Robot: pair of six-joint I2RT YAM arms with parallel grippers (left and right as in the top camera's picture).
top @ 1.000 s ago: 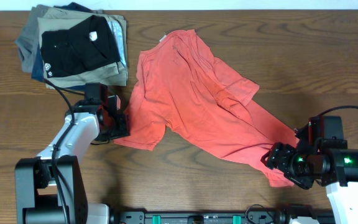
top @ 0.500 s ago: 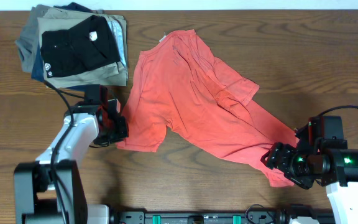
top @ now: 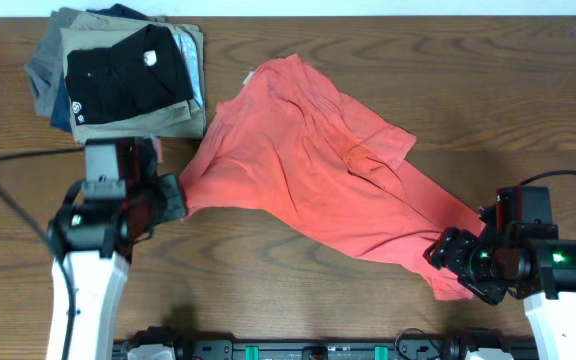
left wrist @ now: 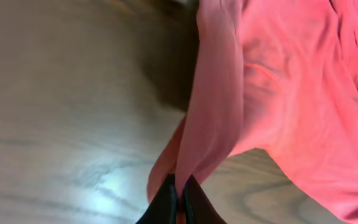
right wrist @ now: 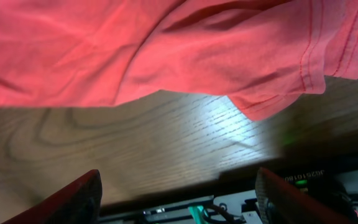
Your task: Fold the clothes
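I hold the left tool clamped on one edge of the T-shirt crumpled across the desk, to pull it flat; the right tool stands open and empty beside the opposite hem

Coral-red T-shirt, wooden table, fingers apart

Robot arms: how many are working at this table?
2. The left arm is at lower left in the overhead view, left gripper shut on the T-shirt's edge. The right arm is at lower right, right gripper open beside the shirt's far end. None looks hidden.
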